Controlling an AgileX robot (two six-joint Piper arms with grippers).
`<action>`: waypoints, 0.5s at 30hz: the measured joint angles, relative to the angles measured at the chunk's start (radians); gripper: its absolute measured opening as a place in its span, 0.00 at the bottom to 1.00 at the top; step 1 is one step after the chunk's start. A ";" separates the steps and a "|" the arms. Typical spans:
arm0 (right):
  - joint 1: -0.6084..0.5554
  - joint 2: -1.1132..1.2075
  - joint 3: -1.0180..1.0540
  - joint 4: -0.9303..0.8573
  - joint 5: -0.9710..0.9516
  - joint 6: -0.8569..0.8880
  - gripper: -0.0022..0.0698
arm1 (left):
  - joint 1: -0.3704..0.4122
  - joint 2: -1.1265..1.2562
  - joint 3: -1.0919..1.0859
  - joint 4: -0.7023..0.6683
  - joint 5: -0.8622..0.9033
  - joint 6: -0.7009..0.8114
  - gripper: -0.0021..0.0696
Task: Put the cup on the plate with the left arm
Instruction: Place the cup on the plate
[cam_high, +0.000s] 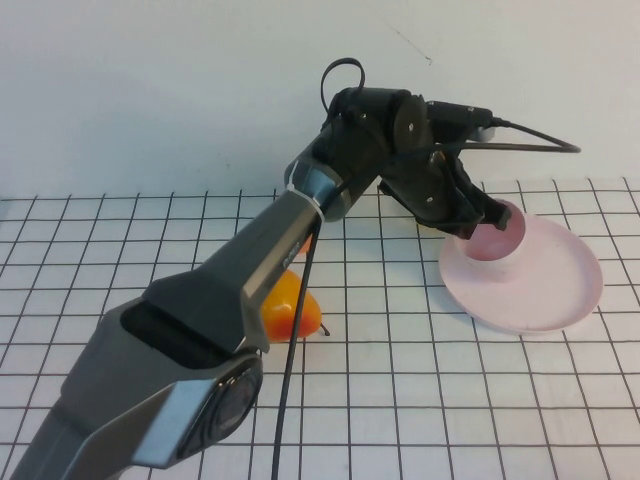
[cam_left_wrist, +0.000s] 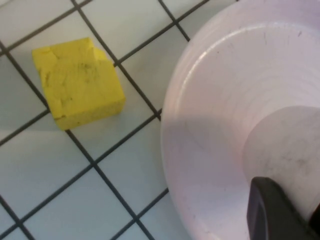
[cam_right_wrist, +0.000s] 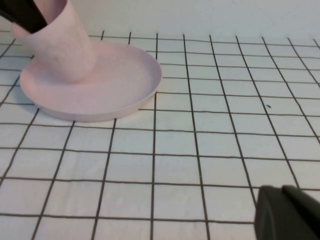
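Observation:
The pale pink cup (cam_high: 497, 238) is tilted, with its base on or just above the pale pink plate (cam_high: 545, 290), near the plate's left side. My left gripper (cam_high: 480, 215) is shut on the cup's rim, reaching over from the left. In the left wrist view the cup (cam_left_wrist: 290, 145) sits inside the plate (cam_left_wrist: 210, 100), with one black finger (cam_left_wrist: 272, 212) against it. The right wrist view shows the cup (cam_right_wrist: 62, 45) leaning on the plate (cam_right_wrist: 115, 85). My right gripper (cam_right_wrist: 287, 215) is shut and empty, over the table to the plate's right.
An orange pear (cam_high: 290, 305) lies on the gridded table (cam_high: 420, 400), partly hidden by the left arm. A yellow block (cam_left_wrist: 77, 82) lies on the table just beside the plate's edge. The white wall (cam_high: 150, 90) stands behind.

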 joint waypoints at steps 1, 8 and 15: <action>0.000 0.000 0.000 0.000 0.000 0.000 0.03 | -0.002 0.000 -0.002 -0.005 -0.006 0.000 0.04; 0.000 0.000 0.000 0.000 0.000 0.000 0.03 | -0.008 0.000 -0.002 -0.036 -0.020 0.012 0.04; 0.000 0.000 0.000 0.000 0.000 0.000 0.03 | -0.010 0.002 -0.002 -0.038 -0.034 0.018 0.04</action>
